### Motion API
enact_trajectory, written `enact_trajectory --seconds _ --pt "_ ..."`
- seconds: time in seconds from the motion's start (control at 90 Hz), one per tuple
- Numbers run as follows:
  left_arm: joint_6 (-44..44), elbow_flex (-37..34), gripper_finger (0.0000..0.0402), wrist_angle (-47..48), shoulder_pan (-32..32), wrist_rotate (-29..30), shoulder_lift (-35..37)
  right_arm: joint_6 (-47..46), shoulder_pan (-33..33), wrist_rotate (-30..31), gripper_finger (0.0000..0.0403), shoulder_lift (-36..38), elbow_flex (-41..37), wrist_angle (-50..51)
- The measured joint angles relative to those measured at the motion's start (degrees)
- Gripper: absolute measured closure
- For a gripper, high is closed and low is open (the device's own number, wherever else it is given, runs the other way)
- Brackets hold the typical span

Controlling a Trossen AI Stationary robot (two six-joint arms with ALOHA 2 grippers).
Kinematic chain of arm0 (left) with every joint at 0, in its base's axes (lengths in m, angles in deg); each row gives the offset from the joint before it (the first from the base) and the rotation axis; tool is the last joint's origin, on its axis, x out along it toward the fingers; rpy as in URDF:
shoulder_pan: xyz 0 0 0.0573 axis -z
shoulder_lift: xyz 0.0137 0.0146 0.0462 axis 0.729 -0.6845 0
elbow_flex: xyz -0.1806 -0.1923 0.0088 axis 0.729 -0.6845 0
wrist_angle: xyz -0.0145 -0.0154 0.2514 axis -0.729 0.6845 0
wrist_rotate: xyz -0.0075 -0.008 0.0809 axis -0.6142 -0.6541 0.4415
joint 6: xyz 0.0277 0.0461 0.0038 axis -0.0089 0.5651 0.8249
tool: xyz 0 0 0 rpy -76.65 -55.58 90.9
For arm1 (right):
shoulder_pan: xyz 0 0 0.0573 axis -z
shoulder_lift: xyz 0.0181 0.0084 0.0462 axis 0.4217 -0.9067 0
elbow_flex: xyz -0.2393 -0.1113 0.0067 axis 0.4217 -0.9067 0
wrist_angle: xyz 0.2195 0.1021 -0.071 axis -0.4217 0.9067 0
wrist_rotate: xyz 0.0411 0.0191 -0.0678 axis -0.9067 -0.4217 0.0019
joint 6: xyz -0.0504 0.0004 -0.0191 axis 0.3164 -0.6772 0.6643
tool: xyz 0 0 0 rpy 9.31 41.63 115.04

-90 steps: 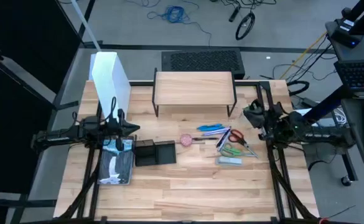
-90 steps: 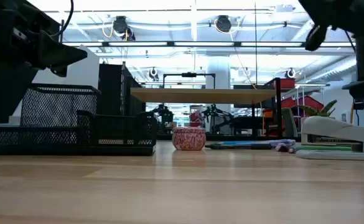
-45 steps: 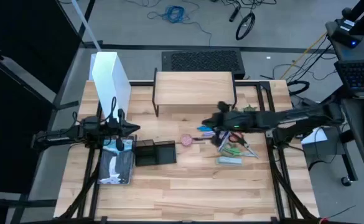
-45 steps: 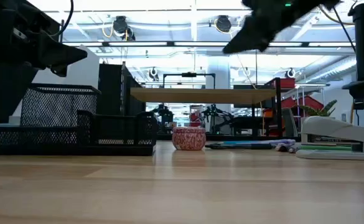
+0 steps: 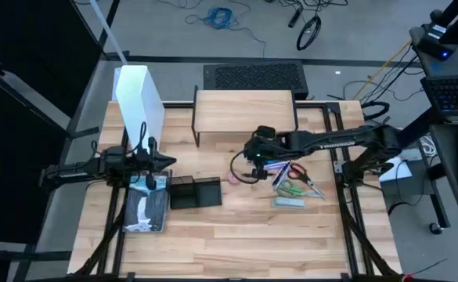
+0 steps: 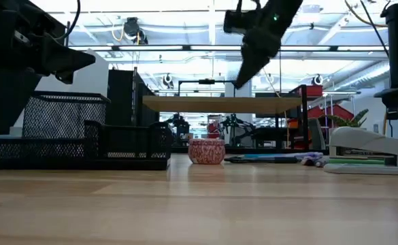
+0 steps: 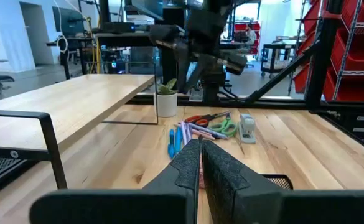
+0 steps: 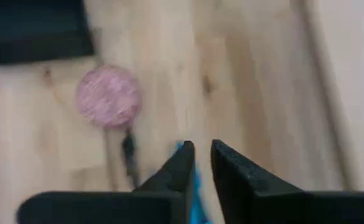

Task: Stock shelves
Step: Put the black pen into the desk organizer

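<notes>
The shelves (image 5: 244, 112) are one low riser with a light-wood top on thin black legs, at the table's far middle, also in the low view (image 6: 222, 104). Nothing lies on its top. My right gripper (image 5: 248, 154) hovers slightly open above the table in front of it, over the gap between a small pink round pot (image 8: 109, 96) and the blue pens (image 5: 269, 163). In the low view the right gripper (image 6: 241, 78) hangs well above the pot (image 6: 206, 151). My left gripper (image 5: 164, 162) waits shut at the left, holding nothing.
A tall white file box (image 5: 138, 95) stands at the far left. A black mesh organizer tray (image 5: 196, 192) and a flat picture-covered item (image 5: 146, 207) lie near my left gripper. Red scissors (image 5: 297, 171), green scissors (image 5: 291, 189) and a stapler (image 5: 289, 203) lie right of the pens.
My right arm has swung from the table's right edge toward the left, reaching out over the pens and scissors to a spot in front of the shelves, near the pink pot. Nothing on the table has moved.
</notes>
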Motion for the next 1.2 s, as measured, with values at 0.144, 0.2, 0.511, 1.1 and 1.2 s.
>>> enact_trajectory --seconds 0.144,0.2,0.511,1.1,1.2 --pt "0.02 -0.01 0.0398 0.00 0.00 0.02 0.00 -2.20 0.06 -5.92 0.0278 -3.69 0.00 0.51" --pt "0.02 -0.01 0.0398 0.00 -0.02 0.00 0.00 -1.69 -0.23 -7.86 0.0256 -5.31 0.00 0.52" --pt "0.02 -0.01 0.0398 0.00 0.00 0.07 0.00 0.92 -1.53 -8.55 0.0239 -14.13 -0.01 -0.01" --pt "0.02 -0.01 0.0398 0.00 0.00 0.15 0.00 -0.12 -1.56 -8.45 0.0248 -21.39 0.24 -5.77" --pt "0.01 -0.01 0.0398 0.01 0.00 0.15 0.01 -0.64 -1.40 -8.59 0.0252 -21.46 0.14 -5.78"
